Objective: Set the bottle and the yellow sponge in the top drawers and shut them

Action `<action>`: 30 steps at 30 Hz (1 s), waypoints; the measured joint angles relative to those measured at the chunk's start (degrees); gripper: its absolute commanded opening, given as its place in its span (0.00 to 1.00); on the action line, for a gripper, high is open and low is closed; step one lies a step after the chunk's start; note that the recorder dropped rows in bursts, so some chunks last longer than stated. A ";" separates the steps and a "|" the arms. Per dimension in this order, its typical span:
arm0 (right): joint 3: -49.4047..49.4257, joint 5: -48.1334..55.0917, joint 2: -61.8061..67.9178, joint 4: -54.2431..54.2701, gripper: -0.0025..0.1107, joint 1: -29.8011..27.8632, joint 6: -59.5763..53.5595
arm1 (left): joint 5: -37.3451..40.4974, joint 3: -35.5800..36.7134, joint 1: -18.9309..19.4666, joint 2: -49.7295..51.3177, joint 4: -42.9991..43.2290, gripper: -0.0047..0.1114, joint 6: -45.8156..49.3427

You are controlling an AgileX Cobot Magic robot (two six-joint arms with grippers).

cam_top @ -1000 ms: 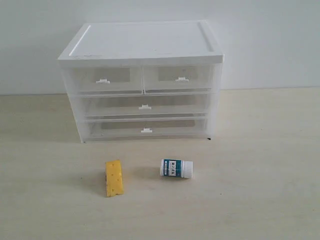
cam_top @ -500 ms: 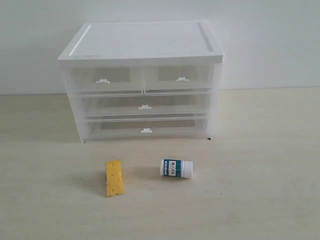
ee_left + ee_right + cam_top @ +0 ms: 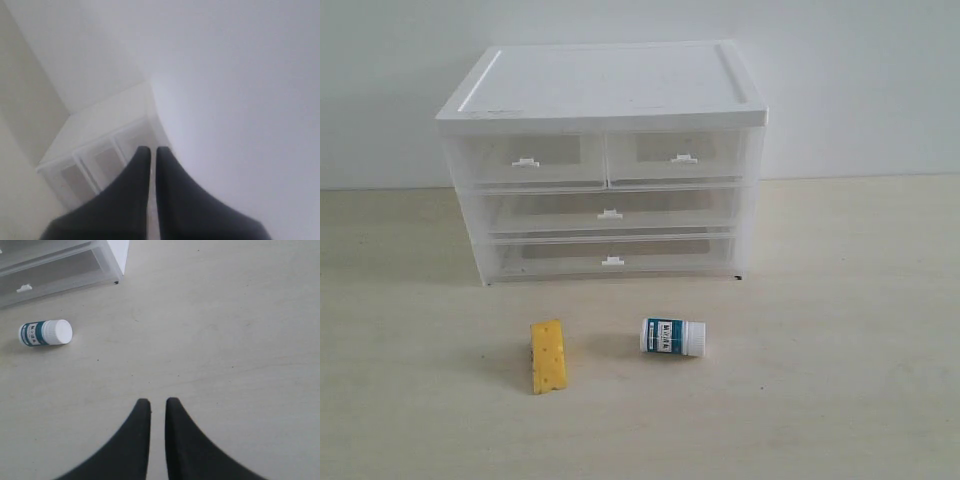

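Observation:
The white pill bottle (image 3: 673, 337) (image 3: 45, 333) lies on its side on the table in front of the cabinet (image 3: 600, 90). Left of it lies the yellow sponge (image 3: 549, 356). Both top drawers, left (image 3: 526, 160) and right (image 3: 683, 157), are pushed in. No arm shows in the exterior view. In the left wrist view my left gripper (image 3: 150, 150) is shut and empty, raised, with the cabinet (image 3: 105, 145) blurred beyond it. My right gripper (image 3: 158, 401) is shut with nothing in it, over bare table, well apart from the bottle.
Two full-width drawers (image 3: 610, 213) (image 3: 612, 260) sit shut below the top pair. A white wall (image 3: 860, 80) stands behind the cabinet. The pale wooden table (image 3: 840, 330) stretches to the right and front.

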 measured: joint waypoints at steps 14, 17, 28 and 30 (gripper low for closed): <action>0.00 -0.30 0.00 0.00 0.09 0.00 0.00 | 1.19 -11.15 0.00 -0.03 6.17 0.07 2.50; 0.00 -2.14 0.00 -0.24 0.09 0.00 0.00 | 6.76 -12.96 0.00 -0.13 7.25 0.07 2.64; 0.00 -21.89 0.05 13.39 0.09 0.00 15.45 | 11.83 -13.06 0.00 1.16 -9.51 0.07 27.84; 0.00 -26.11 0.05 14.70 0.09 0.00 19.01 | 12.32 -13.06 0.00 3.84 -14.67 0.07 33.97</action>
